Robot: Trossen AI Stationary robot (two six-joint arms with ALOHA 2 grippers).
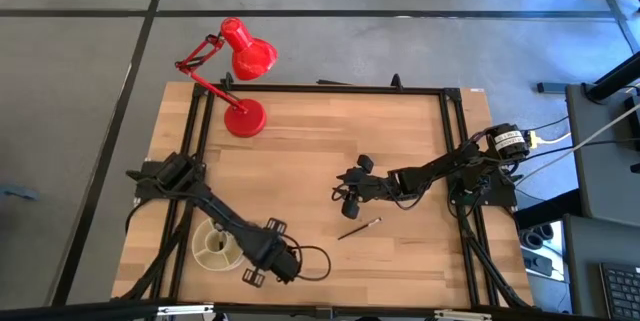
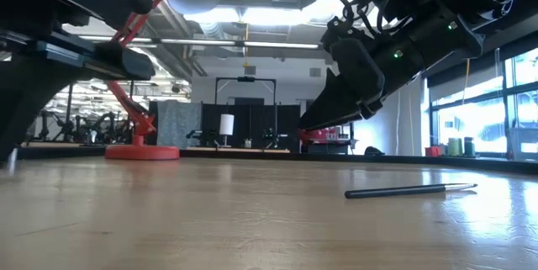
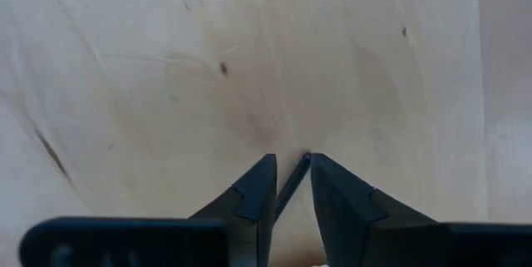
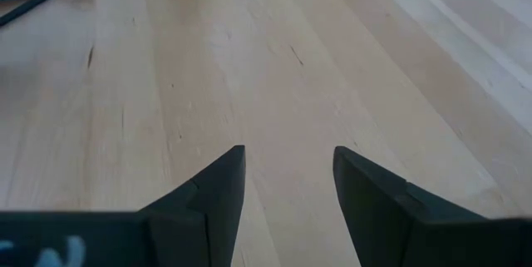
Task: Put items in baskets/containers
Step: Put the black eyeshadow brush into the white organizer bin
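Your left gripper (image 3: pixel 290 185) is closing around a thin dark brush handle (image 3: pixel 292 185) beside the round cream-white divided dish (image 1: pixel 215 244), while your right gripper (image 4: pixel 288 185) hovers, jaws apart, near a dark silver-ferruled makeup brush (image 1: pixel 358 227).

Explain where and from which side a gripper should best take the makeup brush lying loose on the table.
Probably mid-handle, from straight above. The brush lies flat on the bare wood, thin and long, so fingers should straddle it crosswise. The right gripper, open, hovers nearest.

Pale wooden table (image 1: pixel 320 141) (smooth, faintly glossy), glossy red lamp (image 1: pixel 240 56).
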